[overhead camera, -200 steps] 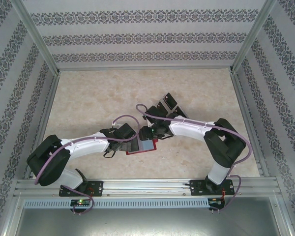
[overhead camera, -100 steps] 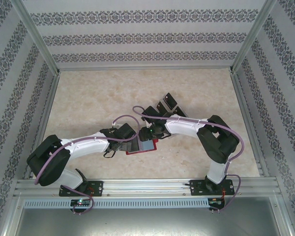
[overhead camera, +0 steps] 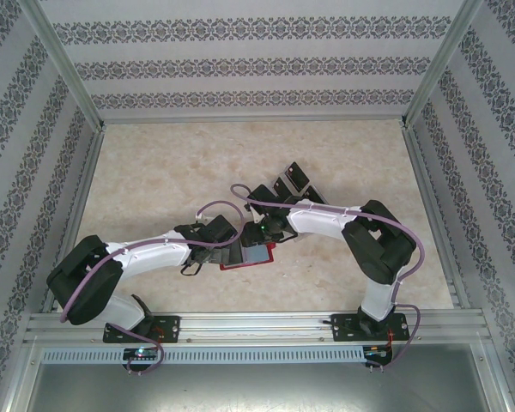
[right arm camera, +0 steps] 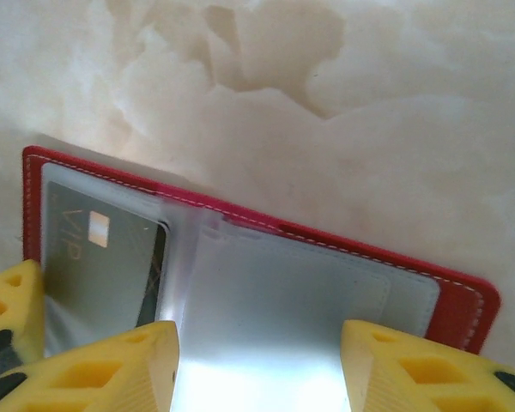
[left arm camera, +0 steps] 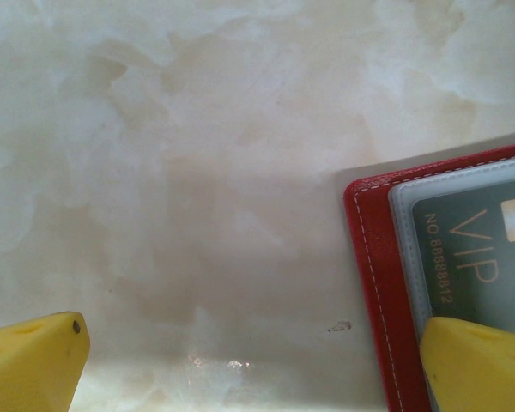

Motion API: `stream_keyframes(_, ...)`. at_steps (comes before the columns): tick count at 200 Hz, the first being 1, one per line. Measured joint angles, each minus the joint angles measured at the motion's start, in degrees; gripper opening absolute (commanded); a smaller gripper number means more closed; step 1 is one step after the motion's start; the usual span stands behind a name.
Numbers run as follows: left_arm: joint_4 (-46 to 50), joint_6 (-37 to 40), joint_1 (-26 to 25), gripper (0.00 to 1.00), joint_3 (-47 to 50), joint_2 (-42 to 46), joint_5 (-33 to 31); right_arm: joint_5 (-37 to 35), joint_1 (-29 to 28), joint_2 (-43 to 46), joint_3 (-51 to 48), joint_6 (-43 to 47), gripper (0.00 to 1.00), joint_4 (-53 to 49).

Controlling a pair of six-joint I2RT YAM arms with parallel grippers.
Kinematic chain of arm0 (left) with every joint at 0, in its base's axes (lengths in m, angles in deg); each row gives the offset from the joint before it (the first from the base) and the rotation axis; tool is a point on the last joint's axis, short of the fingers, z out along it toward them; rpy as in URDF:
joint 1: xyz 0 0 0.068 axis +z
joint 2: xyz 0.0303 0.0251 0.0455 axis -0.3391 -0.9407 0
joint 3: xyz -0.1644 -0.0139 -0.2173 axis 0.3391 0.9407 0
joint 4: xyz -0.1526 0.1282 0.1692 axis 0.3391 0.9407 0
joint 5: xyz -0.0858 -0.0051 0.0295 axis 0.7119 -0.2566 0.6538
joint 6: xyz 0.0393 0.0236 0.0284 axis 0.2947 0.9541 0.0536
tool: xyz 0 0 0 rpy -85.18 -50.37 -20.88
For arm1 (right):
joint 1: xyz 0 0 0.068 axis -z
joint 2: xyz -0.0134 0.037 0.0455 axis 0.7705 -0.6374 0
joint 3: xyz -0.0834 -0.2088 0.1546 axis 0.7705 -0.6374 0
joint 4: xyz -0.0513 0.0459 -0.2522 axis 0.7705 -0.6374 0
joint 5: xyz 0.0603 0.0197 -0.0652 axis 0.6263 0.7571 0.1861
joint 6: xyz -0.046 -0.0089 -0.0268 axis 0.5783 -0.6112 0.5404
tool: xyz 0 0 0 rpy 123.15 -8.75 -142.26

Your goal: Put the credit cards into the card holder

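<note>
Card holder [overhead camera: 256, 256]: you're seeing it lying open on the table [overhead camera: 154, 172], between both grippers.
Left gripper [left arm camera: 253, 369]: gaping wide, one finger [left arm camera: 476, 365] sitting over the holder's corner beside a sleeved VIP card [left arm camera: 472, 249].
Right gripper [right arm camera: 257, 378]: partly open, straddling the clear sleeve [right arm camera: 283, 300].
Credit cards [overhead camera: 293, 178]: lying loose just beyond the right gripper.

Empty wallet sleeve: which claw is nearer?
Right. The right claw is over the empty sleeve; the left claw sits at the wallet's opposite edge, by the VIP card.
</note>
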Motion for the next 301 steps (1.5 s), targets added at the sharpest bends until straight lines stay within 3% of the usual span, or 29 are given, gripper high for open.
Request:
stream_keyframes(147, 0.11, 0.0, 0.0, 1.0, 0.09, 0.72, 0.11, 7.96, -0.39, -0.79, -0.02, -5.9, 0.52, 4.92)
stream_keyframes(210, 0.68, 0.0, 0.0, 1.0, 1.01, 10.32, -0.7, 8.2, -0.92, -0.81, -0.02, -6.69, 0.52, 5.73)
stream_keyframes(251, 0.2, 1.62, -0.2, 1.0, 4.02, 15.93, 3.04, 8.24, -1.25, -1.03, -0.02, -7.13, 0.52, 6.05)
stream_keyframes(301, -2.29, 3.37, -5.31, 1.0, 8.09, 19.54, 5.31, 8.26, -1.25, -1.4, -0.04, -7.76, 0.52, 6.56)
